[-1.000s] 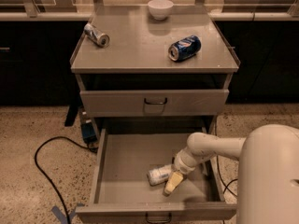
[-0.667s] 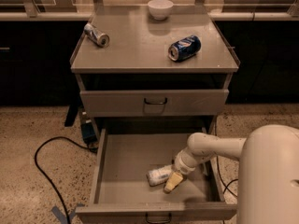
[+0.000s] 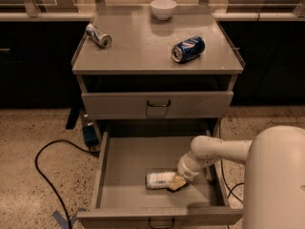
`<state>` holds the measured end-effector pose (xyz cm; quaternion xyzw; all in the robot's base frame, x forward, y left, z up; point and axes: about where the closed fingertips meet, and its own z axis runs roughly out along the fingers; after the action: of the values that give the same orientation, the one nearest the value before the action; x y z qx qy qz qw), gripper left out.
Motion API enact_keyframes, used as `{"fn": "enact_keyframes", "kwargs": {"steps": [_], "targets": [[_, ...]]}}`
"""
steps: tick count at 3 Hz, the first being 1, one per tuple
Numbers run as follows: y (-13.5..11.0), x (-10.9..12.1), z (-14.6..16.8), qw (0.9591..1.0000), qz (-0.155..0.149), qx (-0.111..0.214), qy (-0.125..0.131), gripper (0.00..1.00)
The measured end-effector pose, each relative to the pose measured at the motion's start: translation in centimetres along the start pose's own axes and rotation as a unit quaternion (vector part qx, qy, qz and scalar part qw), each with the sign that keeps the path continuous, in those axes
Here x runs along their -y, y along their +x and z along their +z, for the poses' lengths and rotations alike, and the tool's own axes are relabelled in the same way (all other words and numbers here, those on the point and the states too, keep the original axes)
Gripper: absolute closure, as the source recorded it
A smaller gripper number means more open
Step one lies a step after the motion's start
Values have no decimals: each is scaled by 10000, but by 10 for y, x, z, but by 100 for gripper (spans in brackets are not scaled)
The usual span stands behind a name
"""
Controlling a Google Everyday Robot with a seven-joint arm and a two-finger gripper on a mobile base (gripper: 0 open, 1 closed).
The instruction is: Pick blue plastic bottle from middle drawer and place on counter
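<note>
The blue plastic bottle (image 3: 159, 180), whitish with a pale label, lies on its side on the floor of the open middle drawer (image 3: 119, 163), towards the front. My gripper (image 3: 176, 183) reaches down into the drawer from the right, its tan fingertips right at the bottle's right end and touching it. The white arm comes in from the lower right. The counter (image 3: 143, 44) is the grey top of the cabinet above.
On the counter lie a silver can (image 3: 98, 35) at the left, a dark blue soda can (image 3: 188, 49) at the right, and a white bowl (image 3: 163, 8) at the back. The upper drawer (image 3: 157, 104) is shut. A black cable (image 3: 45, 175) runs over the floor at the left.
</note>
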<state>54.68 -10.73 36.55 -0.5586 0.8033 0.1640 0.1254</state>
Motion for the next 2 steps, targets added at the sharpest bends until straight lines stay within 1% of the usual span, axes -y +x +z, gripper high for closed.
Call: {"fn": "enact_keyframes", "kwargs": {"steps": [1,2], "targets": [[-27,-23,-28,9996,-142,-153,167,89],[-62,-72,-73,9996,-199,-54,189,100]]}}
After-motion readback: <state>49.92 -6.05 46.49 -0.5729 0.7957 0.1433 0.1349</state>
